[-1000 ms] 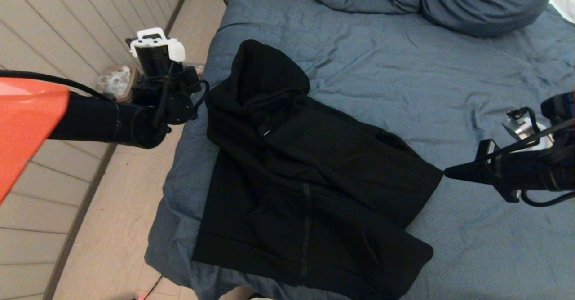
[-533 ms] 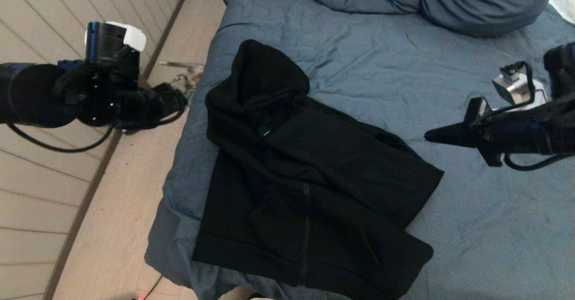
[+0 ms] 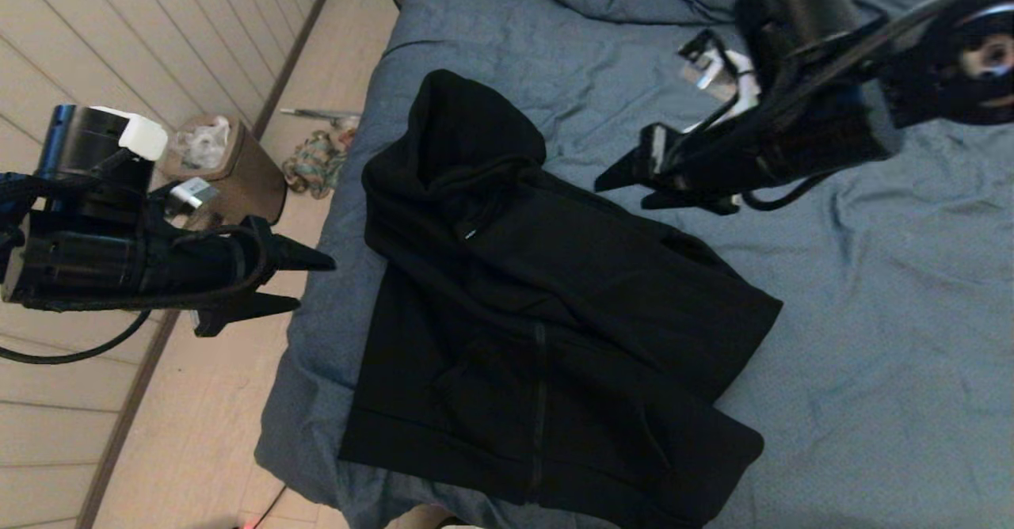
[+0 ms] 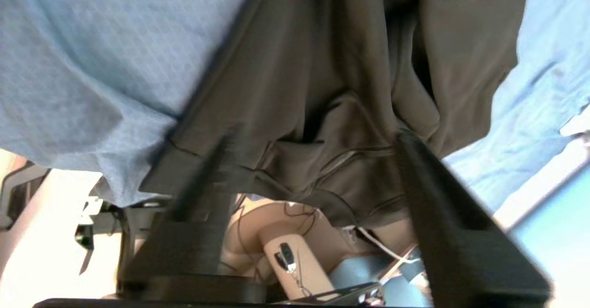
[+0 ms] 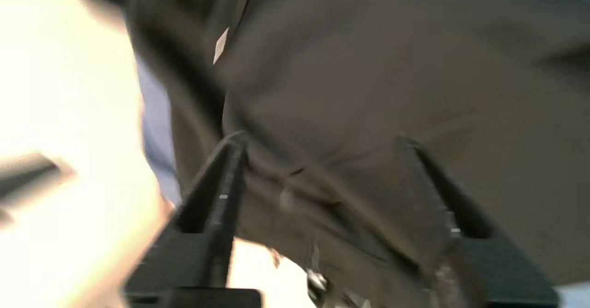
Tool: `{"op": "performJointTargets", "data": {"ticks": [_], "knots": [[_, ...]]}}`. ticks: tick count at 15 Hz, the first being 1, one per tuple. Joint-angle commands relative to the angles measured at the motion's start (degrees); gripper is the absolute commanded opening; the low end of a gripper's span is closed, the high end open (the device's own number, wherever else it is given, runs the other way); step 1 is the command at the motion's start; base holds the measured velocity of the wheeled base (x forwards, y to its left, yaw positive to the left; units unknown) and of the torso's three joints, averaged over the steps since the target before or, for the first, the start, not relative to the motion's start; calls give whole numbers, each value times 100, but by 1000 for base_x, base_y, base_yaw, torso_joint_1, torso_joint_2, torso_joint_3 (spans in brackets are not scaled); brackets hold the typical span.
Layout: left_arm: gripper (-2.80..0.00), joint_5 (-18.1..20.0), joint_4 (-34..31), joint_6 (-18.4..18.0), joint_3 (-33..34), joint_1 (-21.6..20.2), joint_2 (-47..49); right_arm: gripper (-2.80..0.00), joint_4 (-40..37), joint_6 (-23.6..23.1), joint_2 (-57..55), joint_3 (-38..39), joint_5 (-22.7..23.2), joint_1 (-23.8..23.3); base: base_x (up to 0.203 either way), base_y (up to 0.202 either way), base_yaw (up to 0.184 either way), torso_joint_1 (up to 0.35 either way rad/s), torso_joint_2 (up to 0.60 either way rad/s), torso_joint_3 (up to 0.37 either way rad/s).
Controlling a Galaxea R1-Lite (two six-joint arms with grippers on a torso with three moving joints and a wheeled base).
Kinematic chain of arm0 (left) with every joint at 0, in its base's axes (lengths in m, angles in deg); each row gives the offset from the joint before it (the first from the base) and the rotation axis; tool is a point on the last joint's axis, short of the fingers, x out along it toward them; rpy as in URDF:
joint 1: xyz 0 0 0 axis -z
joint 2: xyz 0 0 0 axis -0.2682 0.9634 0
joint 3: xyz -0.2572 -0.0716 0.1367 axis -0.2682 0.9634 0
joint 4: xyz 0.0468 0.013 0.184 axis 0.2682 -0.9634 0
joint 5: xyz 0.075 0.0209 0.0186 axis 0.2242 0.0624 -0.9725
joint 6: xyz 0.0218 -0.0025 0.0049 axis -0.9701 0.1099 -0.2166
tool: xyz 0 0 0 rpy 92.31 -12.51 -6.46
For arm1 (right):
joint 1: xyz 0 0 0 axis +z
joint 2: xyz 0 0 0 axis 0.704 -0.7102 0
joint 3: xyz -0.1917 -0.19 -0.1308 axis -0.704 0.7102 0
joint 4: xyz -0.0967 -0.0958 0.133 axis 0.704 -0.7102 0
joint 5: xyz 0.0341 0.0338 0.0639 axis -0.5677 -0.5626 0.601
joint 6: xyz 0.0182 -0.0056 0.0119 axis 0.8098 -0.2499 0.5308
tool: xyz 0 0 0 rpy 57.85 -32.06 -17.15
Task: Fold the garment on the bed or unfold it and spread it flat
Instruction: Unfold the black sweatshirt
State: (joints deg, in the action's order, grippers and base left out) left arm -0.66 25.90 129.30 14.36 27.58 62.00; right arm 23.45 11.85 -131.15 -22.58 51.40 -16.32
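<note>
Right end effector (image 3: 630,188) is clear of the garment (image 3: 547,307) edge and swinging up over the hood side, fingers now spread, empty. Left end effector (image 3: 305,283) is coming in from the bed (image 3: 832,402) edge, also parted, holding nothing. We're reading this as one fold finished and regrasp pending. The garment is lying partly folded near the bed's left edge: thick soft black fleece, zipper down the front, ribbed hem; duvet is wrinkled slate-blue.

Bare bed (image 3: 871,339) right of the garment (image 3: 539,307): open access. Left edge tight: brown bin (image 3: 238,180) and rope bundle (image 3: 313,165) on floor alongside. Pillows (image 3: 792,6) block the far end.
</note>
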Motion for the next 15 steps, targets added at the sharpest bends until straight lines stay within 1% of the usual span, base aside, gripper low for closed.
{"op": "performJointTargets", "data": {"ticks": [1,2,3,4,5,6,8,10,11,12,14,15], "knots": [[-280,21,45,13,153,-120,-48,0,-216,-184,-885,-335,-497,641,0,0,0,0,0,0],[-280,10,300,-2,291,-186,-39,0,-284,-365,-1146,-341,-1151,964,0,0,0,0,0,0],[-280,11,693,0,446,-247,-32,0,-314,-501,-1344,-344,-1597,1194,0,0,0,0,0,0],[-280,14,1074,-8,667,-269,-21,0,-320,-577,-1486,-347,-1808,1369,0,0,0,0,0,0],[-280,23,1416,-9,872,-277,-17,0,-258,-573,-1541,-347,-1856,1507,0,0,0,0,0,0],[-280,30,1597,-11,1013,-273,-32,0,-85,-564,-1620,-347,-1874,1563,0,0,0,0,0,0],[-280,49,1691,-33,1127,-219,-10,0,283,-612,-1781,-299,-2030,1648,0,0,0,0,0,0],[-280,55,1696,-34,1131,-210,69,0,318,-676,-1909,-295,-2247,1655,0,0,0,0,0,0],[-280,55,1696,-34,1133,-210,79,0,405,-722,-2004,-295,-2424,1666,0,0,0,0,0,0],[-280,55,1696,-25,1150,-192,79,0,715,-732,-2070,-296,-2545,1692,0,0,0,0,0,0],[-280,55,1696,-25,1150,-183,79,0,1818,-755,-2207,-275,-2698,1680,0,0,0,0,0,0],[-280,55,1705,-16,1150,-183,79,0,2110,-833,-2288,-265,-2807,1670,0,0,0,0,0,0]]}}
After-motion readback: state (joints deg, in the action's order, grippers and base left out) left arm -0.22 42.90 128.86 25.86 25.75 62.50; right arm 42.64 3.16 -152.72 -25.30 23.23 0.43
